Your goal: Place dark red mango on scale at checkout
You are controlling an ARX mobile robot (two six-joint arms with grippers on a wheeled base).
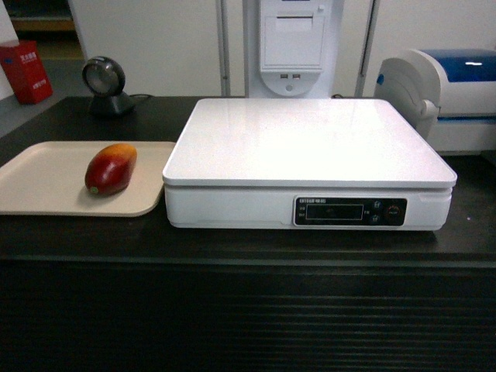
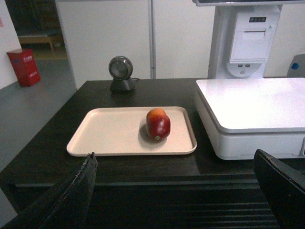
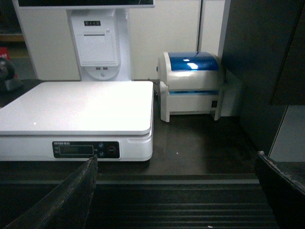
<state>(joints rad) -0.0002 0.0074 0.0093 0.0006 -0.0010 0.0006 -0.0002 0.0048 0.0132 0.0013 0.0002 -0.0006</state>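
Observation:
The dark red mango lies on a beige tray at the left of the black checkout counter. To its right stands the white scale, its flat top bare. My left gripper is open, held off in front of the counter's ribbed front, below and short of the tray. My right gripper is open too, in front of the counter right of the scale. Neither gripper shows in the head view.
A round black scanner stands behind the tray. A white-and-blue printer sits right of the scale, with a white kiosk post behind. A dark cabinet rises at the far right.

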